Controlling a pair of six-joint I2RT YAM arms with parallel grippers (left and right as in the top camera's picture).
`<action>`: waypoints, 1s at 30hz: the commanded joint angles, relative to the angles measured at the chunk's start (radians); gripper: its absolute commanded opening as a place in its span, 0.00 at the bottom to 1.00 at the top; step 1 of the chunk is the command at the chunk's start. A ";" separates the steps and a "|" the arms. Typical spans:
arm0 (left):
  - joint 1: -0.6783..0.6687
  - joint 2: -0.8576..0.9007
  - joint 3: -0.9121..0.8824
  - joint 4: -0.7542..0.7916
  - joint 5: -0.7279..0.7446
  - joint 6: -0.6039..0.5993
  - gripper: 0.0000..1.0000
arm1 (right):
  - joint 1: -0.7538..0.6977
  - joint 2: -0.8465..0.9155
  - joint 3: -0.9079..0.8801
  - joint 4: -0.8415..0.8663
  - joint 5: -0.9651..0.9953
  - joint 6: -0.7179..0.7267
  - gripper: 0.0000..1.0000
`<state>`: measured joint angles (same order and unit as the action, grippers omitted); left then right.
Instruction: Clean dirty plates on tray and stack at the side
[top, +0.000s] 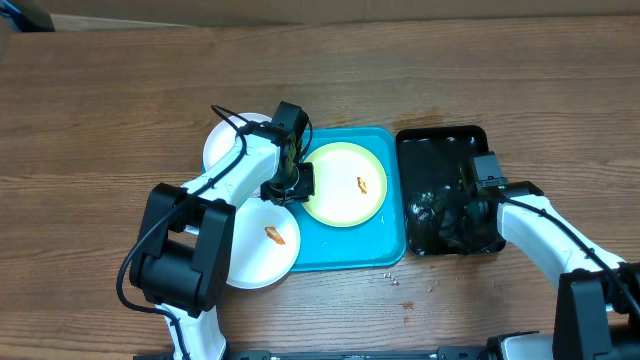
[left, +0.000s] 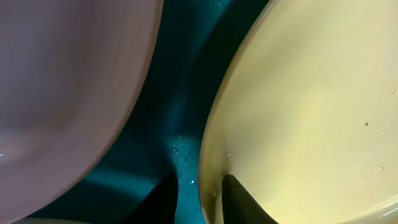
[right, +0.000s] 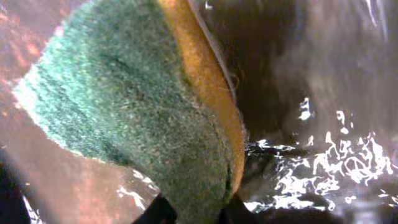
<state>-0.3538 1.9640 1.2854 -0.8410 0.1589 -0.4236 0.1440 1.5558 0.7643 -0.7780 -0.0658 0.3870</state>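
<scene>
Plate rim at left gripper, sponge in right gripper

On my feed, the left gripper (left: 199, 208) straddles the near rim of the green-rimmed plate (top: 345, 183), jaws narrow. One finger (left: 242, 202) rests inside the plate and the other finger (left: 160, 199) sits outside it. I cannot tell whether they clamp the rim.

The right gripper (right: 196, 214) is closed on a green-and-yellow sponge (right: 137, 112), low inside the black tray (top: 440, 140), whose floor glistens wet.

The blue tray holds the green-rimmed plate, smear near its centre. The lower white plate (top: 255, 262), also smeared, overlaps the tray's left rim. The upper white plate (top: 225, 145) lies on the tray's far-left corner, partly hidden under the left arm.
</scene>
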 joint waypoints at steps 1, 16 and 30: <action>-0.007 0.011 -0.003 -0.002 -0.013 -0.003 0.28 | 0.000 0.009 0.050 -0.058 -0.026 -0.029 0.42; -0.007 0.011 -0.003 0.015 -0.013 -0.003 0.20 | 0.000 0.009 0.033 0.078 0.087 -0.046 0.63; -0.007 0.011 -0.003 0.024 -0.010 -0.003 0.04 | 0.000 0.000 0.195 -0.100 0.031 -0.054 0.04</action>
<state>-0.3538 1.9640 1.2858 -0.8101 0.1635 -0.4274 0.1448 1.5627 0.8543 -0.8486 -0.0284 0.3389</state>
